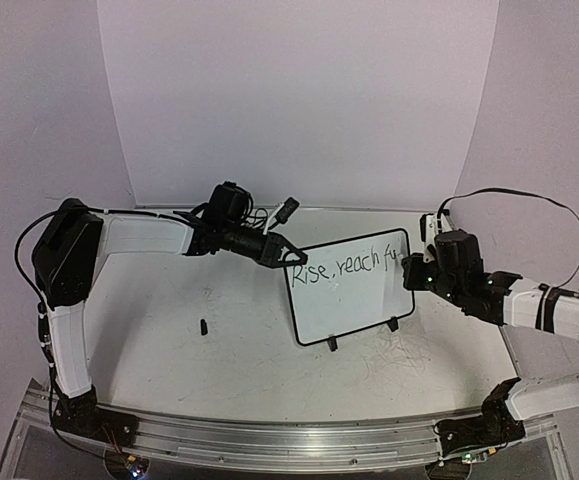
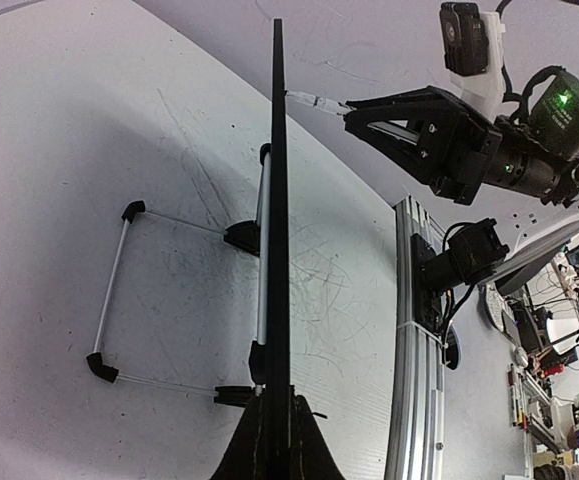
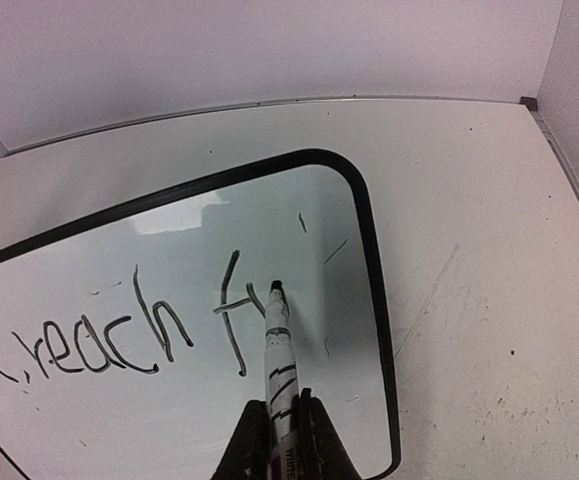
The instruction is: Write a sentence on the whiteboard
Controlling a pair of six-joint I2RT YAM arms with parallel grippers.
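Observation:
The whiteboard point(image 1: 354, 312) stands tilted on its feet at mid-table, black-framed. The sentence point(image 1: 344, 268) reads "Rise, reach f" with a short stroke begun after the f. My left gripper point(image 1: 287, 258) is shut on the board's top left corner. In the left wrist view the board point(image 2: 277, 200) shows edge-on, clamped between my left gripper's point(image 2: 277, 445) jaws. My right gripper point(image 3: 281, 435) is shut on a white marker point(image 3: 279, 360). Its black tip rests on the board point(image 3: 89, 270) just right of the f of the sentence point(image 3: 119, 340), near the board's right frame.
A small black cap point(image 1: 202, 326) lies on the scuffed tabletop left of the board. The board's wire stand point(image 2: 119, 290) reaches out behind it. An aluminium rail point(image 1: 269, 442) runs along the near edge. White walls close the back and sides.

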